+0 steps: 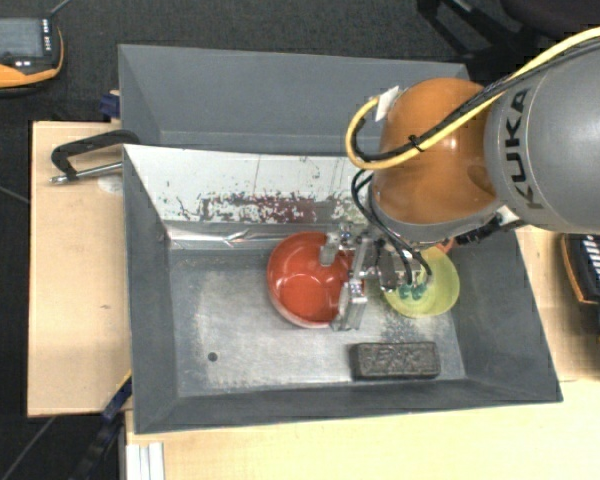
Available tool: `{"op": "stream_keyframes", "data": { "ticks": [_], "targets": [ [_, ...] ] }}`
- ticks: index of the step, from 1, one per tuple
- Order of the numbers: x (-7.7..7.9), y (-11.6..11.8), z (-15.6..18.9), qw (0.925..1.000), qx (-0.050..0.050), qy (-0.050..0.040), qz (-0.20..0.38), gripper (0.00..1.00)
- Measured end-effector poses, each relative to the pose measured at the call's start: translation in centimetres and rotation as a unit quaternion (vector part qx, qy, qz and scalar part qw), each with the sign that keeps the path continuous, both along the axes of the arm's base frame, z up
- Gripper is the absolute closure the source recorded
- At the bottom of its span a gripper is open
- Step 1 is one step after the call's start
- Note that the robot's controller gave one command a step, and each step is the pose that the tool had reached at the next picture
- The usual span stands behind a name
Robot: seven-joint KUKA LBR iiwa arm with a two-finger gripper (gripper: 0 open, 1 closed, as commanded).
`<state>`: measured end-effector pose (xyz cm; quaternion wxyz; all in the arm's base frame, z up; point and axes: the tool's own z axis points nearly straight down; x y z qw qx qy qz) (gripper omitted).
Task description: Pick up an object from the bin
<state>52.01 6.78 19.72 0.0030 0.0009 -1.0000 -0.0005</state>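
Note:
My gripper [345,280] hangs low in the middle of the bin, its fingers at the right rim of a red bowl [302,280]. One finger [330,248] stands at the bowl's upper right edge and the other finger [352,303] at its lower right edge, so the gripper is open with the rim between or just beside them. A yellow-green bowl [430,290] lies right of the gripper, partly under the wrist. A dark grey rectangular block [396,360] lies flat near the front wall, below the gripper.
The arm with its orange cover and yellow cable reaches in from the right over the bin's back right part. The bin floor left of the red bowl is bare.

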Motion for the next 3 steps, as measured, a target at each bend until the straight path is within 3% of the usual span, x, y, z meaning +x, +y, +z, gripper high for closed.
{"op": "stream_keyframes", "data": {
  "ticks": [1, 2, 3],
  "targets": [
    [6.0, 8.7, -7.9, 0.9995, 0.003, -0.0015, 0.032, 0.0],
    [6.1, 8.2, -7.5, 0.9996, 0.002, -0.0026, 0.029, 1.0],
    [5.7, 5.9, 17.2, 0.9997, 0.003, -0.0109, 0.02, 1.0]
  ]
}}
